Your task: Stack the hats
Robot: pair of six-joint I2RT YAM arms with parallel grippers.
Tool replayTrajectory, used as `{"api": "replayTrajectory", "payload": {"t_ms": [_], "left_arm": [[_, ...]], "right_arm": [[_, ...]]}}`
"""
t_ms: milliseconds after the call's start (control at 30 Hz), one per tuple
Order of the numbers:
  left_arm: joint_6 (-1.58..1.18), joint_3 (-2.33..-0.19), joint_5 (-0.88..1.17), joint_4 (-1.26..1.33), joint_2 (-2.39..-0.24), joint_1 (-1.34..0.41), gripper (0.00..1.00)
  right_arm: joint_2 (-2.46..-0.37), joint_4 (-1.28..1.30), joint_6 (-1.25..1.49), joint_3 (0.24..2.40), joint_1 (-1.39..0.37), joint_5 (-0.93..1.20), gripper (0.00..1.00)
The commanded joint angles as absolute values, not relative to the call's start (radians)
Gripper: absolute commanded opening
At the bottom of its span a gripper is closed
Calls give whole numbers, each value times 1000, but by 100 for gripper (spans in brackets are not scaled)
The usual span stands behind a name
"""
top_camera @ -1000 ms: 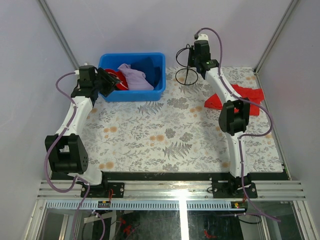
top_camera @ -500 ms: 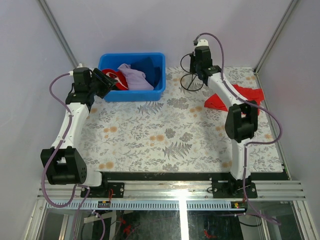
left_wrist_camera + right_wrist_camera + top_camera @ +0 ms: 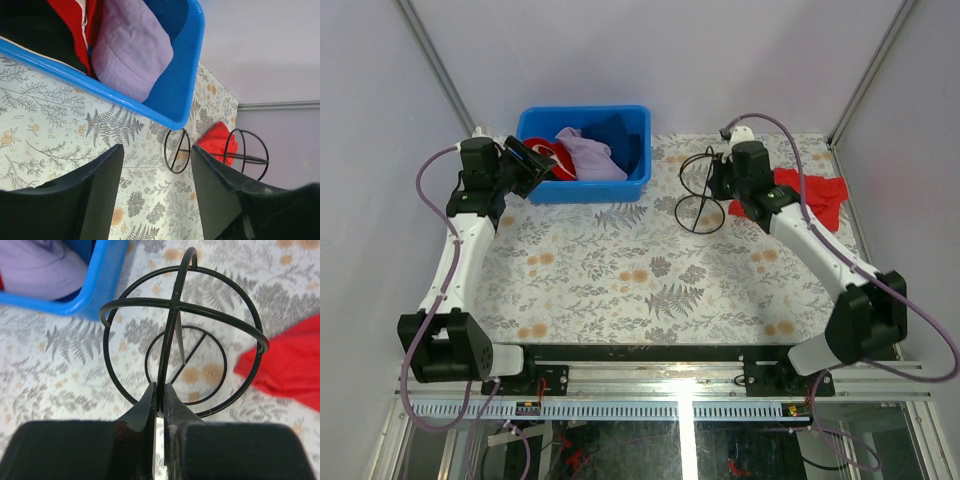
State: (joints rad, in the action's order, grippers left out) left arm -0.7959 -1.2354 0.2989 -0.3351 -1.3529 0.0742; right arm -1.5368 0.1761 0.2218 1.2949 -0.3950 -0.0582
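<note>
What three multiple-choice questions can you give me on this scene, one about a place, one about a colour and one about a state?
1. Where does the lavender hat lie?
A) in the blue bin
B) on the floor
C) on a shelf

2. What colour is the flat cloth at the far right of the table?
A) beige
B) red
C) navy

3. How is the right gripper?
A) open above a hat
B) shut on a hat
C) shut on the wire stand

Answers: 1 A, the top view shows the hat resting inside the bin's walls. 2 B, the cloth is plainly red in the top and right wrist views. 3 C, the right wrist view shows both fingers pinching one wire of the stand.
</note>
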Motion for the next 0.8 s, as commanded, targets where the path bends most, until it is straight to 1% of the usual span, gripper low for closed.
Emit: {"api": "replayTrajectory", "payload": {"t_ms": [0,100,200,267,400,467,667,767], "left_arm": [[-774,-1219,327,-324,-1279,78,57],[-750,-1229,323,-355,-1252,77,61],[-738,-1234,333,-371,-1235,77,68],[-733,-1232,336,-377,-1220,78,76],[-714,-1210,336,-372,-1181,77,86],[-708,-1202,351,-369,-1171,75,88],[-714,-1179,380,-366,-1154,74,89],[-715,-1167,386,-363,-1141,71,89]], "right_arm": [[-1341,150,285,1186,-424,-1,0],[-1254,182,308,1128,-455,4,0],[-1187,211,332,1085,-496,6,0],[-1157,232,343,1061,-533,1,0],[-1106,241,355,1010,-605,-14,0],[-1087,248,356,983,-624,-31,0],[-1038,247,343,914,-667,-47,0],[-1021,254,326,900,-684,-58,6]]}}
